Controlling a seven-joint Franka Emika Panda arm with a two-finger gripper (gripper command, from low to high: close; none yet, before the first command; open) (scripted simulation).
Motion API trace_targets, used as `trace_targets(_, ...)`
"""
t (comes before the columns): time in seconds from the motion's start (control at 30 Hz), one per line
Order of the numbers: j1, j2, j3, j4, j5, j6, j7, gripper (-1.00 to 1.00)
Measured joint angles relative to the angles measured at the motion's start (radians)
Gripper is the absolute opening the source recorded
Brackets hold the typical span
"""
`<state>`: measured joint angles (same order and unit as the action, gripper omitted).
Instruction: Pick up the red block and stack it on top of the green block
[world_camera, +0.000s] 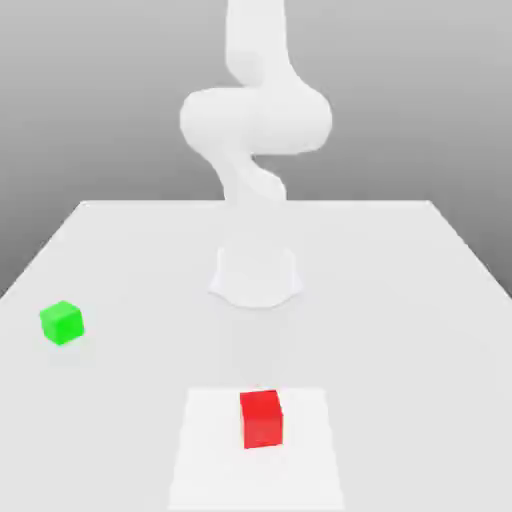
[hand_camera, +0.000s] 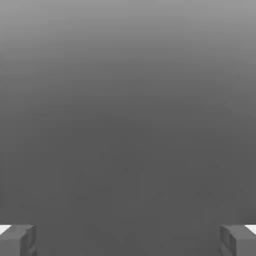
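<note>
A: Two cubes on the white table (world_camera: 420, 290). Going left to right in the exterior view: green block (world_camera: 61, 322) sits near the table's left edge, red block (world_camera: 261, 418) sits front-centre on a paler square patch (world_camera: 210, 450).

B: Relative to the arm (world_camera: 255, 120)?

A: Red is straight out in front of its base, green off to the side, well apart from both.

B: Gripper (hand_camera: 128, 240)?

A: Hand view: fingertips (hand_camera: 17, 240) spread wide, released, nothing between them, grey backdrop beyond.
</note>
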<state>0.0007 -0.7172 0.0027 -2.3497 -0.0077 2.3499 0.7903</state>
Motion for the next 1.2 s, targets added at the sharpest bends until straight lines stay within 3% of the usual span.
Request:
trace_targets(0.63, 0.02, 0.704, -0.009, -0.403, 0.001, 0.42, -0.127, 0.0)
trace_targets(0.83, 0.016, 0.921, -0.003, -0.394, 0.011, 0.597, -0.139, 0.0)
trace_targets(0.87, 0.016, 0.953, -0.003, -0.389, 0.01, 0.625, -0.139, -1.0)
trace_targets(1.07, 0.017, 0.969, -0.004, -0.387, 0.009, 0.638, -0.137, -1.0)
trace_targets(1.2, 0.013, 0.873, -0.001, -0.401, 0.007, 0.557, -0.135, -1.0)
